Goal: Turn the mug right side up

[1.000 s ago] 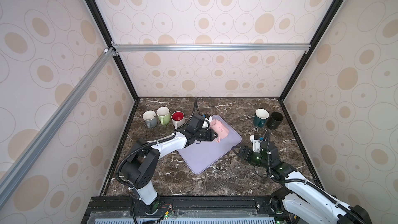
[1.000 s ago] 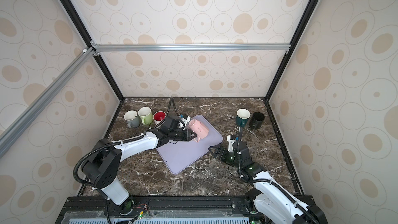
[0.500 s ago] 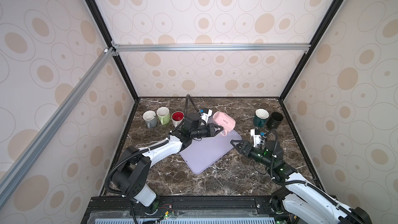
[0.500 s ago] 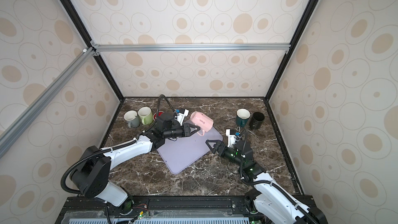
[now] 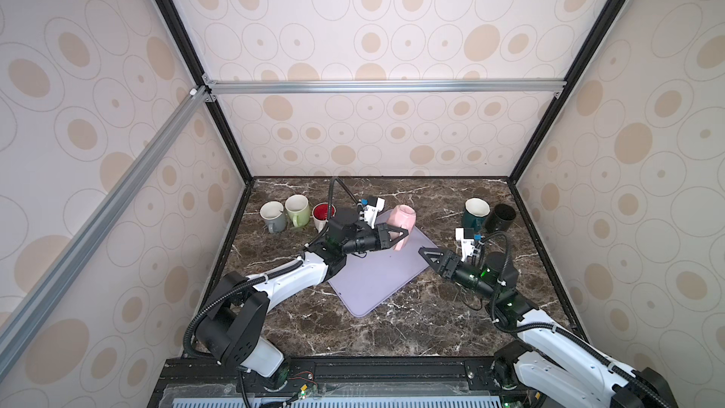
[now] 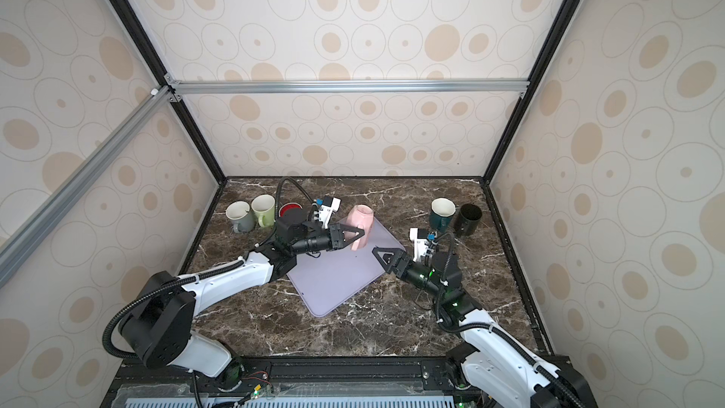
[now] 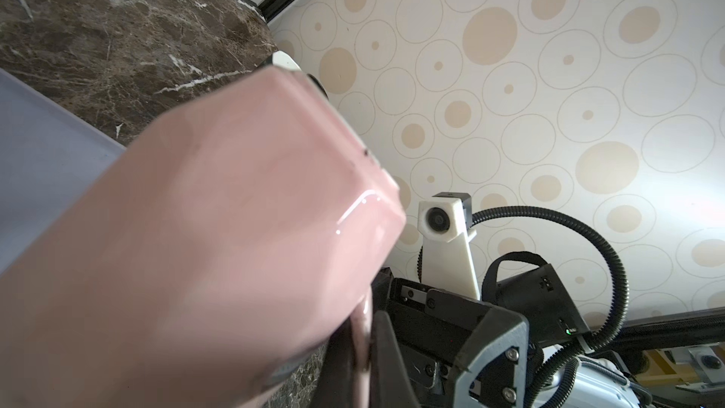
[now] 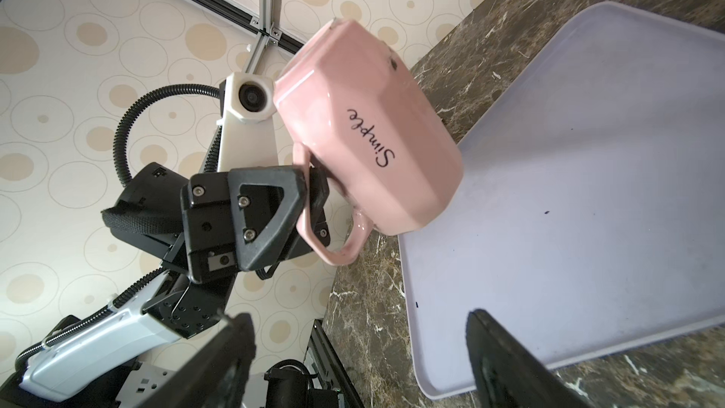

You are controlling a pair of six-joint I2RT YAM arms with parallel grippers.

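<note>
Over tray [image 5: 372, 280], left tool [image 5: 402, 235] grips mug [image 5: 404, 217].

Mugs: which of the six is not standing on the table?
The pink mug, held tilted by its handle in the left gripper; the other five stand upright on the tabletop.

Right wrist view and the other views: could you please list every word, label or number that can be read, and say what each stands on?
"Simple": black handwritten script on the side of the pink mug, clear in the right wrist view.
Mugs at the back: no text can be made out; too small to tell.
Tray: only small dark specks, no text.
</note>
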